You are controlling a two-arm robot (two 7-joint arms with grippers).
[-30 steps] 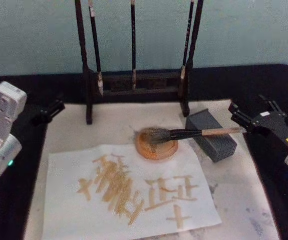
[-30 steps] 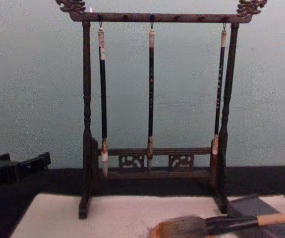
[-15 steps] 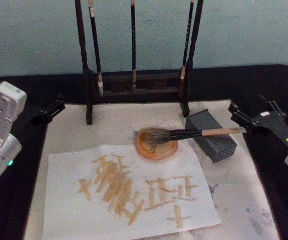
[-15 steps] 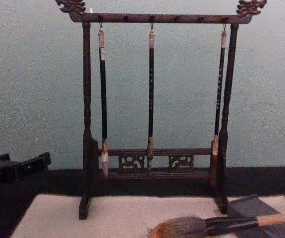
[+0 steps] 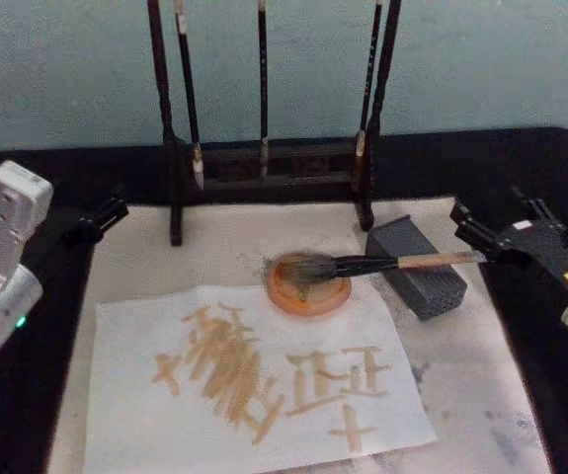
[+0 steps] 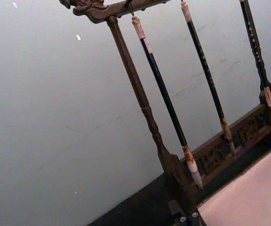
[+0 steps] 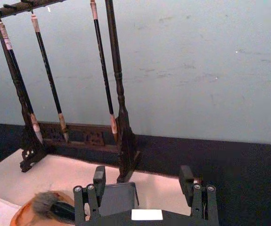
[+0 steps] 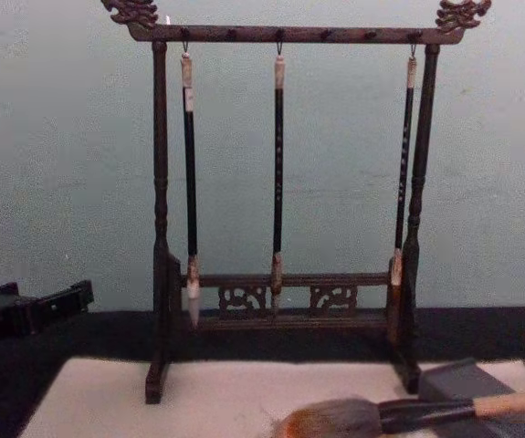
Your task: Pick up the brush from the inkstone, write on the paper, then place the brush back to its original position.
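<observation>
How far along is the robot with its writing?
Nearly finished, it seems. The paper carries strokes, and the brush lies with bristles on the inkstone. The right gripper, fingers open, sits by the handle's end; the left gripper is parked aside. Little seems left.

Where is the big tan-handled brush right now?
In the head view the brush lies right of centre, bristles on the round inkstone, handle across the grey block, its end close to the open right gripper.
</observation>
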